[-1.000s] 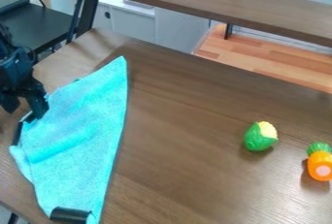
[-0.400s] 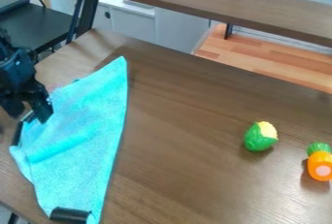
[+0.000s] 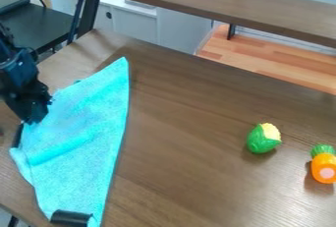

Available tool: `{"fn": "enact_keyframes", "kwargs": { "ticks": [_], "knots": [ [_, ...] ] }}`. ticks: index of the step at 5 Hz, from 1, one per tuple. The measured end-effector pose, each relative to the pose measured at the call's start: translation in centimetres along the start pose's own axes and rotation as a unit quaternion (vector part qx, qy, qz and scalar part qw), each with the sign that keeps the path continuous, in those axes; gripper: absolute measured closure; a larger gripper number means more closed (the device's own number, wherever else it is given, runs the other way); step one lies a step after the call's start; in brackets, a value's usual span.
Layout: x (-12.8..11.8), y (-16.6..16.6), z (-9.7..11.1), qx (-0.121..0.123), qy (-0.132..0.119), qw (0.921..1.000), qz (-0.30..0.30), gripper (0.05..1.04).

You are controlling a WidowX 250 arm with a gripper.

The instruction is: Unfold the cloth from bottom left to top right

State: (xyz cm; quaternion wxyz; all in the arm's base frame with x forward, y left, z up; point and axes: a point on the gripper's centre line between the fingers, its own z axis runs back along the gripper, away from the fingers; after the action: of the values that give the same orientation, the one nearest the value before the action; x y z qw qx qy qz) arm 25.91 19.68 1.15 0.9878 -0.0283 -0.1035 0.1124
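Honestly can't tell if the claw (image 3: 31, 118) is open, closed or gripping anything. It's right at the blue cloth's (image 3: 82, 132) upper-left edge and hides a bit of it. The cloth lies on the left side of the table (image 3: 190, 157), bottom corner running right down to the view's edge. Its long axis goes roughly up-down, leaning right toward a pointy top corner. Arm's (image 3: 16, 69) cut off at left.

A room resembling a robotics lab is housing a black robot arm (image 3: 19, 71) at a wood-grained table (image 3: 187, 123). Toy corn (image 3: 263, 143) and a toy carrot (image 3: 324, 163) are lying on the tabletop, while a raised shelf (image 3: 197, 2) is running along its far side and pale cabinets (image 3: 134, 25) are standing behind.
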Motion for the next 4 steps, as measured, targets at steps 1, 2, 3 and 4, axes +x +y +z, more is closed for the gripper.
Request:
{"fn": "enact_keyframes", "kwargs": {
  "ticks": [1,2,3,4],
  "knots": [
    [0.16,-0.03,-0.12,0.008,-0.003,1.0000,-0.005,0.582],
    [-0.02,-0.04,-0.24,0.010,-0.002,0.9999,-0.009,0.448],
    [-0.03,-0.05,-0.25,0.011,-0.001,0.9999,-0.008,0.460],
    [-0.08,-0.26,-0.67,0.013,0.006,0.9998,-0.011,0.526]
  ]
}}
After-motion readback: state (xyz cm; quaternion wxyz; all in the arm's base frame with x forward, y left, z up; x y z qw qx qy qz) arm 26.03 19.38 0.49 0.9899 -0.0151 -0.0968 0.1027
